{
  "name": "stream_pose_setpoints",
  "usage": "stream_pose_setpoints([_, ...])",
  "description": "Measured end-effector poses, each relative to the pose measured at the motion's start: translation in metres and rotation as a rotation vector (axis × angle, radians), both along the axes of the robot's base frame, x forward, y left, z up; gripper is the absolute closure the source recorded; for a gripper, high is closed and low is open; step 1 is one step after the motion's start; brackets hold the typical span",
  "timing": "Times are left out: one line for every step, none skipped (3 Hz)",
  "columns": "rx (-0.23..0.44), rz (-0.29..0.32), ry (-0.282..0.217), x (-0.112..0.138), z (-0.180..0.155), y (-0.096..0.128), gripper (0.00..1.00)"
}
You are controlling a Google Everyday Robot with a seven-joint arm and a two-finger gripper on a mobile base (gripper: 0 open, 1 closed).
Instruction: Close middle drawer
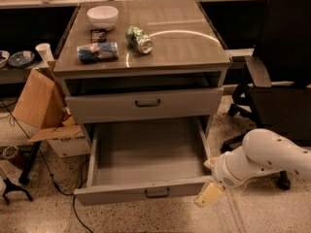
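Observation:
The middle drawer (146, 152) is pulled far out of the grey cabinet and looks empty. Its flat front (116, 194) with a small dark handle (157, 193) faces the floor edge of the view. My gripper (209, 194) is low at the right end of that front, close to its corner. The white arm (272, 157) reaches in from the right. Above, the shorter-fronted drawer (146, 104) stands slightly out. No lower drawer shows.
On the cabinet top (184, 42) are a white bowl (102, 16), a green can (139, 39), a blue can (97, 51) and a small dark packet (98, 34). A black office chair (282, 67) stands right. Cardboard boxes (41, 106) and cables lie left.

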State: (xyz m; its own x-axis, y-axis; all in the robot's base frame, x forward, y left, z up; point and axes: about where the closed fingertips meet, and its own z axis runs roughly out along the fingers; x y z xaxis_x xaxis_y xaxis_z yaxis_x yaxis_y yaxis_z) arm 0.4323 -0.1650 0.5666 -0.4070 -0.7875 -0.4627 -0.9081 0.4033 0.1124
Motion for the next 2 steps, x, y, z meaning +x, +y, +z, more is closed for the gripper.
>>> stream_pose_setpoints([0.023, -0.07, 0.117, 0.003, -0.069, -0.026, 0.5])
stream_pose_setpoints([0.031, -0.129, 0.176, 0.002, -0.099, -0.045, 0.73])
